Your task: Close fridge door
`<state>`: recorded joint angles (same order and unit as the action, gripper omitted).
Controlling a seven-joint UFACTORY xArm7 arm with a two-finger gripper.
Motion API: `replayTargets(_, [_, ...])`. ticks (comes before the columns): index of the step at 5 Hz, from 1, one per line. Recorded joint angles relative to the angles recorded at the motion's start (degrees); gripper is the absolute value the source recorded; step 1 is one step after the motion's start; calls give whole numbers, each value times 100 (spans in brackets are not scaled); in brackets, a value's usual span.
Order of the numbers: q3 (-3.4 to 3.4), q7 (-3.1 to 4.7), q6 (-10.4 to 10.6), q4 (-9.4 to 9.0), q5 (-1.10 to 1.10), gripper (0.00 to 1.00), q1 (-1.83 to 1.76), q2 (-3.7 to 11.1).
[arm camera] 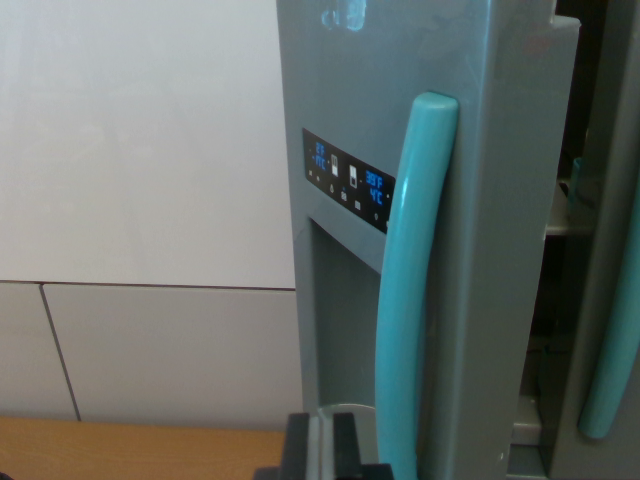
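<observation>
A grey fridge door (470,150) fills the middle of the wrist view. It carries a curved teal handle (410,290) and a black control panel (345,180) with blue lit digits. The door stands ajar: a dark gap (560,280) on its right shows the fridge interior and shelf edges. A second grey door (610,120) with its own teal handle (615,340) lies at the wrist view's right edge. My gripper (320,450) is at the bottom, just left of the handle's lower end and in front of the dispenser recess (340,320). Its dark fingers sit pressed together with nothing held.
A white tiled wall (140,200) covers the wrist view's left half. A wooden surface (130,450) runs along the bottom left, below the wall.
</observation>
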<state>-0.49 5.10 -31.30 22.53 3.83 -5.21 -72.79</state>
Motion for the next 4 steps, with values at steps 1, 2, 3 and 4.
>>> replayTargets(1, [0,0,0,0,0,100,0,0])
replayTargets(2, [0,0,0,0,0,100,0,30])
replayTargets(3, [0,0,0,0,0,100,0,30])
replayTargets(4, [0,0,0,0,0,100,0,62])
